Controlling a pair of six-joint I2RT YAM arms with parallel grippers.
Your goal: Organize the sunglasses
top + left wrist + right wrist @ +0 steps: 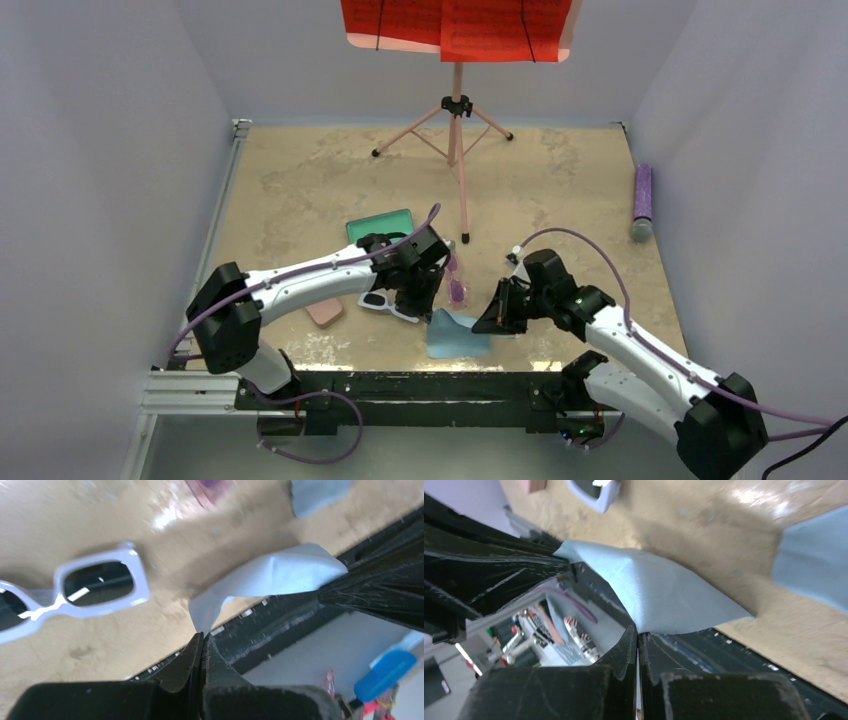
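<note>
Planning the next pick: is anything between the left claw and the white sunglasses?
Nothing lies between the left claw and the white sunglasses. But that claw is shut on a blue cloth, also pinched by the right claw, so it likely must let go first.

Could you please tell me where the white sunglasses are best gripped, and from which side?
The white sunglasses lie flat on the table, front up. I'd pinch the bridge from straight above: it looks the narrowest part of the chunky frame, and gripping there spares the lenses.
</note>
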